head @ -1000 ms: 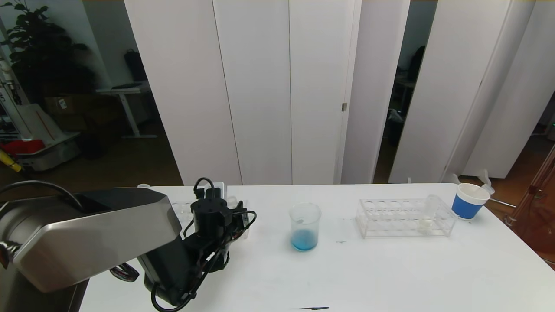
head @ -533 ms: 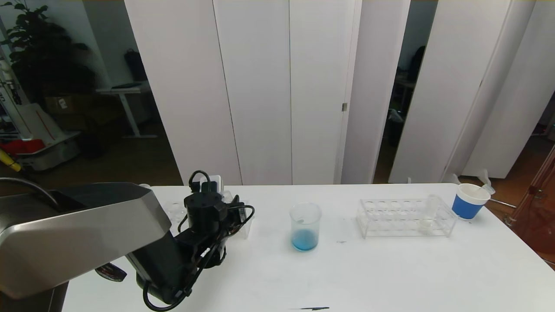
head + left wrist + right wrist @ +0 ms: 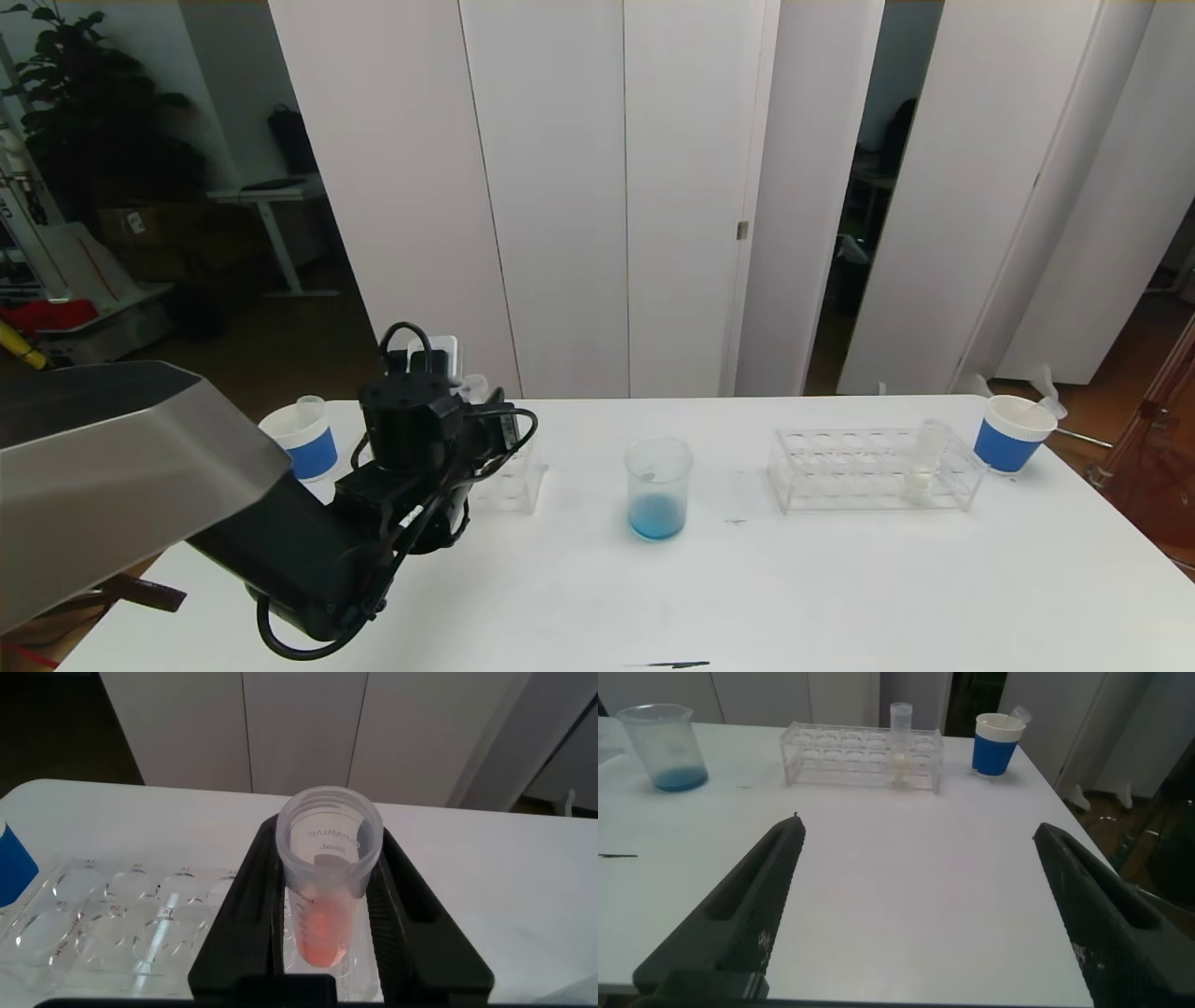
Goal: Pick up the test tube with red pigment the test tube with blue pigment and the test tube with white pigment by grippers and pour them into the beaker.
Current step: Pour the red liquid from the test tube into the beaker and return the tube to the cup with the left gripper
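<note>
Red-pigment tube [image 3: 322,905] clamped in left end effector [image 3: 327,943]

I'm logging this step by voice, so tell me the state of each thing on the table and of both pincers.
Beaker: upright, blue liquid at the bottom.
Test tube with red pigment: held in the left pincer, red liquid low inside.
Test tube with white pigment: upright in the right rack.
Left rack: no tubes in the wells that show.
Right pincer: open, empty.
Right paper cup: upright.
Left paper cup: upright.
</note>
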